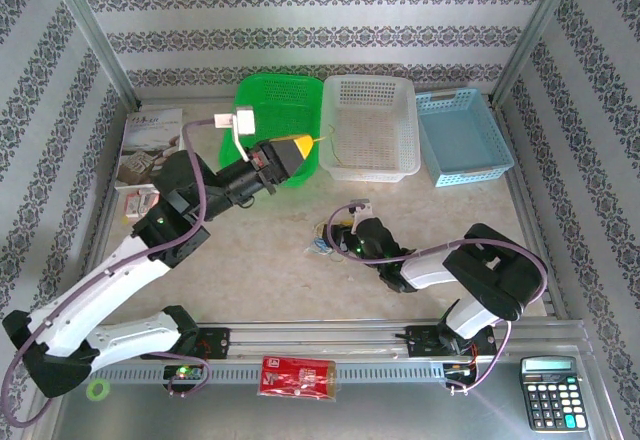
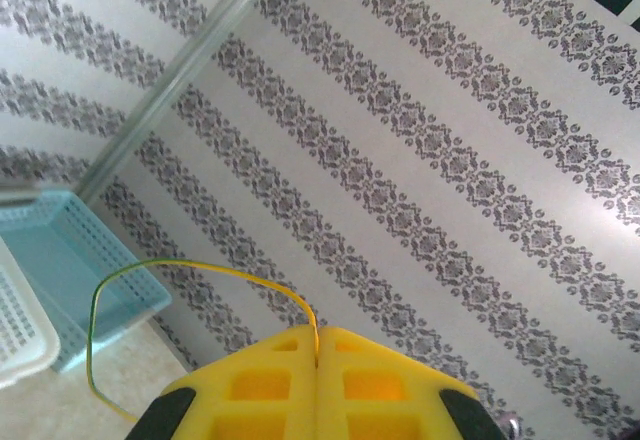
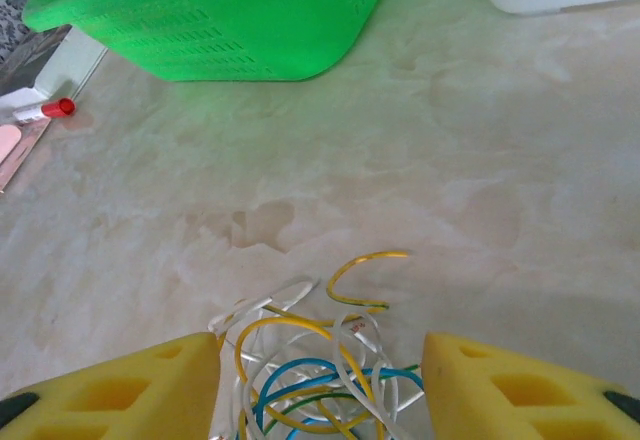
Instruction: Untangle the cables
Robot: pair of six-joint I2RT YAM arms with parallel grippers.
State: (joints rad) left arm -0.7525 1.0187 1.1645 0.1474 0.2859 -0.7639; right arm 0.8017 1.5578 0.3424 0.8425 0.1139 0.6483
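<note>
We're seeing a smooth marble-look table (image 3: 450,160) with a soft sheen, a glossy perforated-plastic green basket (image 3: 200,20) near its far edge, shiny plastic-jacketed cables (image 3: 310,380), same for the yellow cable (image 2: 200,266), and matt yellow plastic fingers (image 3: 520,395) on the right gripper (image 3: 320,355).

We read no text with any certainty. The booklet (image 1: 150,145) left of the green basket (image 1: 262,85) carries print too small for us. The red packet (image 1: 297,375) well below the green basket bears an illegible white mark. The calculator (image 1: 550,392), far to the basket's lower right, has blurred keys.
</note>
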